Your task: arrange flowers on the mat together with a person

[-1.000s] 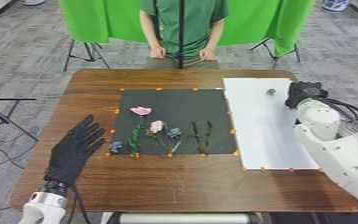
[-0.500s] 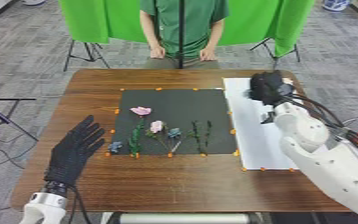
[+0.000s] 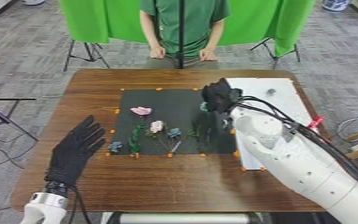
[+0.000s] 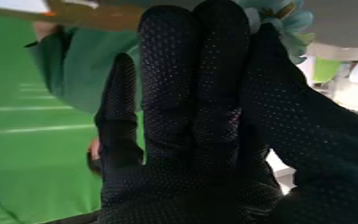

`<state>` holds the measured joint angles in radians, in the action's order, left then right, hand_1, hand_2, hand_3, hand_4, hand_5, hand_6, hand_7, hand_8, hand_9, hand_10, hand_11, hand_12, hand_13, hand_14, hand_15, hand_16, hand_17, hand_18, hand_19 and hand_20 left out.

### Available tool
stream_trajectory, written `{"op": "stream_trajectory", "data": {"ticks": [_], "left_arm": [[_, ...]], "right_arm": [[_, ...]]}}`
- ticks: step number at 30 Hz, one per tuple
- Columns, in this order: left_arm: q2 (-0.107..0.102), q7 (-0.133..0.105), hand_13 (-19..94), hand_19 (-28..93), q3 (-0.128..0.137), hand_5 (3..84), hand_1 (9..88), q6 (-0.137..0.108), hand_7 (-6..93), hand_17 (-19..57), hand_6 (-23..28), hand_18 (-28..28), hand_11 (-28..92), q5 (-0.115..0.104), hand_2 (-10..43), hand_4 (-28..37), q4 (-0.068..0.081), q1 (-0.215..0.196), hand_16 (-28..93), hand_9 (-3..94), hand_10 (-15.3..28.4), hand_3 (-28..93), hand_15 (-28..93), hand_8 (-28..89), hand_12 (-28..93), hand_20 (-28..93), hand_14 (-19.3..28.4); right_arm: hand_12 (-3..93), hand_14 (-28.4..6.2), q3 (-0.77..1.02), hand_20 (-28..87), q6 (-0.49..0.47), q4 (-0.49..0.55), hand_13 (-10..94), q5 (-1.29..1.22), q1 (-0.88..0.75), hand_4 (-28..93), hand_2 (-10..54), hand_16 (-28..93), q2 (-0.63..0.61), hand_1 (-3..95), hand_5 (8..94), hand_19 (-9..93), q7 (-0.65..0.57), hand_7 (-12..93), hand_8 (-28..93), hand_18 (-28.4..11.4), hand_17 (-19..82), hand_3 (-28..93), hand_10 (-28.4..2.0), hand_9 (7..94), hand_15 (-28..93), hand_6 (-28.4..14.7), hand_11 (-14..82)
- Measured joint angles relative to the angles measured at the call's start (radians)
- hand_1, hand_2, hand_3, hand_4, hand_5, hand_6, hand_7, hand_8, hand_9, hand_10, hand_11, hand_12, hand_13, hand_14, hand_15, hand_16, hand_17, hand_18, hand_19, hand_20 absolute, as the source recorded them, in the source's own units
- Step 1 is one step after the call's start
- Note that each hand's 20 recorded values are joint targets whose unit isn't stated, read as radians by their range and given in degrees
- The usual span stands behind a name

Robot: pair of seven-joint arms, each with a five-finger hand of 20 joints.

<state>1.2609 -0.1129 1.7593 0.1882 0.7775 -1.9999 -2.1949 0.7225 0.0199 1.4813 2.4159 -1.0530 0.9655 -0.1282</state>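
Smooth green cloth (image 3: pixel 264 25) hangs beyond the brown wood-grained table (image 3: pixel 189 185). The right hand (image 3: pixel 218 96), in dotted black fabric, pinches a pale blue-green flower with rounded petals (image 4: pixel 297 25) between thumb and fingertips, above the dark rectangular mat (image 3: pixel 174 106). To those fingers' left lie two soft pink blooms (image 3: pixel 141 111); to their right, a white rectangular sheet (image 3: pixel 262 86). The left hand (image 3: pixel 67 152) has straight, spread fingers beside the mat.
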Motion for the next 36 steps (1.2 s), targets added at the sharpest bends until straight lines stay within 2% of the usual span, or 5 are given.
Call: {"op": "stream_trajectory", "data": {"ticks": [6, 8, 13, 17, 36], "left_arm": [[0.0, 0.001, 21, 39, -0.001, 32.2, 25.8, 0.0, 13.7, -9.9, 4.0, 20.4, 16, 0.0, -4.8, -26.9, 0.0, 0.0, 4, 25.2, 11.7, 68, 20, -9, 15, 8, 12.6], [0.0, 0.001, 21, 39, -0.001, 32.1, 25.7, 0.0, 13.8, -9.9, 4.0, 20.4, 16, 0.0, -4.8, -26.9, 0.0, 0.0, 4, 25.1, 11.7, 68, 20, -9, 15, 8, 12.6], [0.0, 0.001, 21, 39, -0.001, 31.9, 25.4, 0.0, 13.6, -9.9, 3.9, 20.5, 16, 0.0, -5.2, -27.2, 0.0, 0.0, 4, 25.2, 11.8, 68, 21, -9, 15, 8, 12.6], [0.0, 0.0, 21, 39, -0.001, 31.8, 25.3, 0.0, 13.4, -9.9, 3.9, 20.5, 16, -0.001, -5.4, -27.4, 0.0, 0.0, 4, 25.2, 11.8, 68, 20, -8, 15, 8, 12.6], [0.0, 0.0, 22, 39, 0.003, 31.7, 25.3, 0.001, 13.3, -9.9, 3.9, 20.5, 15, -0.001, -5.2, -27.4, 0.0, 0.0, 4, 25.1, 11.8, 68, 20, -8, 15, 9, 12.7]], "right_arm": [[39.4, -3.3, -0.004, 34, -0.01, 0.001, 74, 0.004, -0.011, -28, -9.5, 30, 0.017, 45.0, 67.5, 57, 0.0, 47, -4, -17.1, 18, 79, -4.4, 86.8, 47, 4.7, 21.1], [35.6, -4.2, -0.002, 34, -0.017, 0.003, 70, 0.01, -0.017, -28, -9.5, 24, 0.019, 42.1, 65.4, 57, 0.003, 47, -5, -17.5, 17, 78, -5.1, 83.0, 50, 4.4, 24.8], [25.8, -4.2, 0.013, 34, -0.04, 0.013, 68, 0.008, -0.037, -28, -9.5, 21, 0.02, 38.2, 60.2, 56, 0.014, 45, -6, -18.2, 16, 78, -6.9, 72.8, 49, 3.6, 28.6], [21.8, -5.0, 0.029, 34, -0.048, 0.018, 64, 0.0, -0.05, -28, -9.5, 21, 0.02, 31.8, 57.7, 56, 0.019, 38, -17, -19.0, 15, 84, -8.3, 65.4, 50, 3.8, 29.8], [21.8, -6.7, 0.082, 34, -0.107, 0.131, 57, -0.045, -0.059, -28, -9.5, 20, -0.034, 26.6, 50.8, 55, 0.021, 36, -19, -19.9, 12, 84, -10.1, 57.4, 51, 1.8, 27.7]]}}
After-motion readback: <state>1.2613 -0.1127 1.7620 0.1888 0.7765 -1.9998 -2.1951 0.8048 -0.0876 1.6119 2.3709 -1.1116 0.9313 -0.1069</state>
